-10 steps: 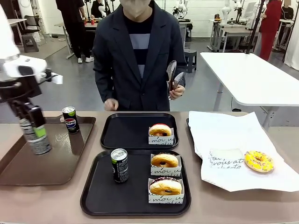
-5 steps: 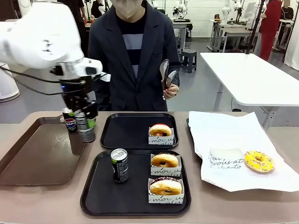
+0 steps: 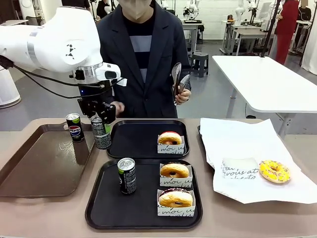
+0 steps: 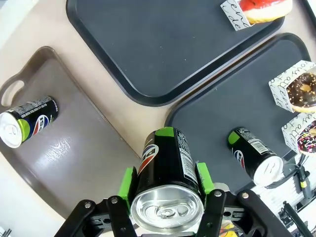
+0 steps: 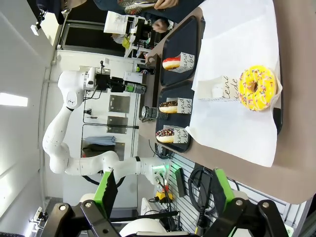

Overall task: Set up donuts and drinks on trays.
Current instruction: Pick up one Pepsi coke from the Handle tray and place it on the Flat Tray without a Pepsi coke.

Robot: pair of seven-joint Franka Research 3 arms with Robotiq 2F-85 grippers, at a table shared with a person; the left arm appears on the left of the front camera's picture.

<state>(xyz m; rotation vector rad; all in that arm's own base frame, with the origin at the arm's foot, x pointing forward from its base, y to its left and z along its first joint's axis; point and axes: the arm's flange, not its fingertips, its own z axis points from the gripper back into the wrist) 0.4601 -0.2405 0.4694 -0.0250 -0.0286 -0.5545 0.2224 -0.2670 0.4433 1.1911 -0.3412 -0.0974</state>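
Since a second ago the left arm has carried its can to the right, from over the brown tray point(image 3: 34, 173) to the gap between that tray and the black trays. The left jaws are clamped on the black can with green marks point(image 4: 166, 160), one green pad on each side near its silver top, and the can hangs upright. Under it the left wrist view shows the bare strip of bench point(image 4: 126, 118) beside the left rim of the far black tray point(image 3: 136, 141). The wrist points straight down, and the thick white link above it lies almost level, coming in from the left. A Pepsi can point(image 3: 74, 127) stands at the far end of the brown tray. The far black tray holds a red donut point(image 3: 170, 137) in a paper sleeve. The near black tray point(image 3: 104, 208) carries the other slim can point(image 3: 127, 175) and two sleeved donuts point(image 3: 174, 171). A yellow donut point(image 3: 274, 171) lies on white paper point(image 3: 237, 139) at the right. The person's hand point(image 3: 185, 96) holds tongs point(image 3: 177, 78) upright. The right jaws stand apart and hold nothing.
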